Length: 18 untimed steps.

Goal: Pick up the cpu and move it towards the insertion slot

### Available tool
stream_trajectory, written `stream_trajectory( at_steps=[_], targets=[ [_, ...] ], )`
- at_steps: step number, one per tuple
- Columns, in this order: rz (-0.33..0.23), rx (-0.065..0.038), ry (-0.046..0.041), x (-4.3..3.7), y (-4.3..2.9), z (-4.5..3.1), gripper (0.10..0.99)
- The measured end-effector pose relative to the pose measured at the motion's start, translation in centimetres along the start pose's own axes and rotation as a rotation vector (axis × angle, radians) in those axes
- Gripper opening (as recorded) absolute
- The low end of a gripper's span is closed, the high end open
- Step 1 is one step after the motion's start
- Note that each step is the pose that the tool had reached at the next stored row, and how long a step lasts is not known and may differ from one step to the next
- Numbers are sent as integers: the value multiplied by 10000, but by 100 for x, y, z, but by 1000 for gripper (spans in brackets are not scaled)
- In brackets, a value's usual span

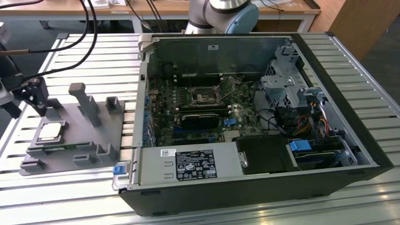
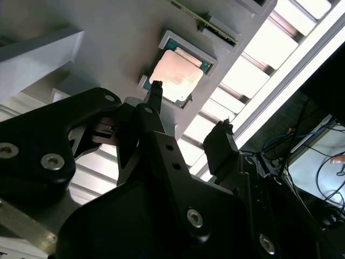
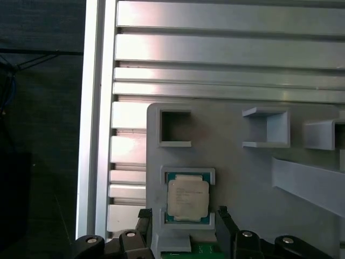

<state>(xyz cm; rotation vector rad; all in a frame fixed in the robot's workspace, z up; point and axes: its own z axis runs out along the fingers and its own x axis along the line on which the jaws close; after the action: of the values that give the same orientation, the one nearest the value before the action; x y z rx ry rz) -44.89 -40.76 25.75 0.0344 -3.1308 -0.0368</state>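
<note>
The cpu is a small silvery square chip lying flat in its pocket on the grey plastic tray, at the exterior view's left. Both wrist views show the cpu resting in that pocket. My gripper hangs above the tray's far left end, a little above the chip. It is open, and its two black fingertips hang clear of the chip with nothing held. The insertion slot is a square black socket with a metal frame on the green motherboard inside the open computer case.
The open case takes up the middle of the slatted metal table. Grey posts rise from the tray beside the chip. A green memory stick lies in the tray near the chip. Cables hang at the exterior view's upper left.
</note>
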Motion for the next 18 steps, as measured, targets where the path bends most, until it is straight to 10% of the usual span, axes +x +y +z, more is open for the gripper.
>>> stream_trajectory(
  at_steps=[18],
  targets=[
    [1, 0, -1, 21, -7, 201, 659]
  ],
)
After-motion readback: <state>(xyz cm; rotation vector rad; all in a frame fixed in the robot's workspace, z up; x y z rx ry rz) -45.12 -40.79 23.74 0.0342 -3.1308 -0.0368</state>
